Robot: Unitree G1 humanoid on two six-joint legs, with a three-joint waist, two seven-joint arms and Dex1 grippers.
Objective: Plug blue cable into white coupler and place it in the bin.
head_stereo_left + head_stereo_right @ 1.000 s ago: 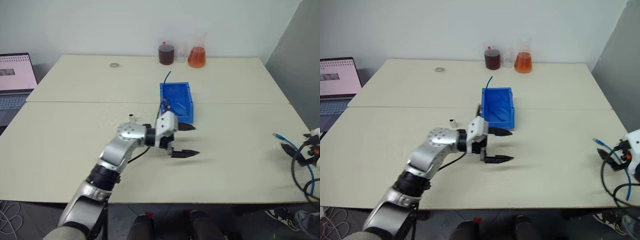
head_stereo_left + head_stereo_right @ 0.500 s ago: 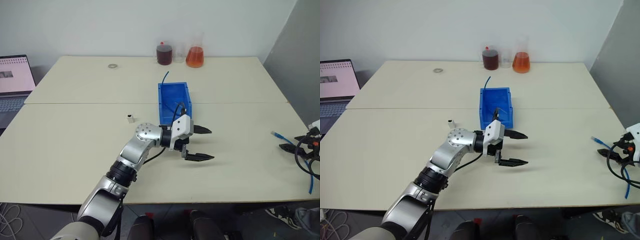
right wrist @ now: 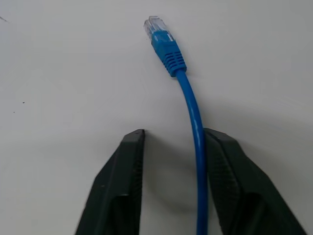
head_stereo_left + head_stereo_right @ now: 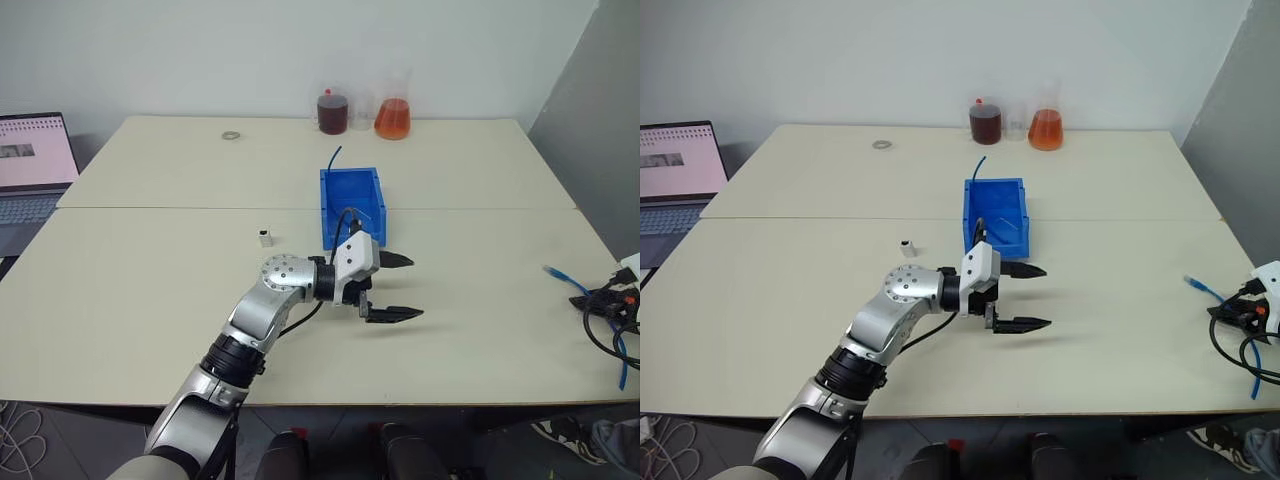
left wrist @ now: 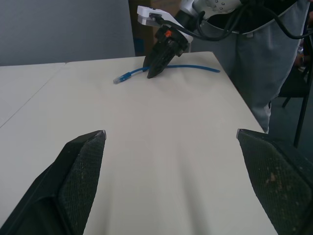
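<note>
My right gripper just narrowed around the blue cable at the table's right edge; not pinched yet, so plugging waits

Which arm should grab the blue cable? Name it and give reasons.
Right. The right gripper already straddles the blue cable just behind its plug, while the left gripper hangs open mid-table, far away.
</note>
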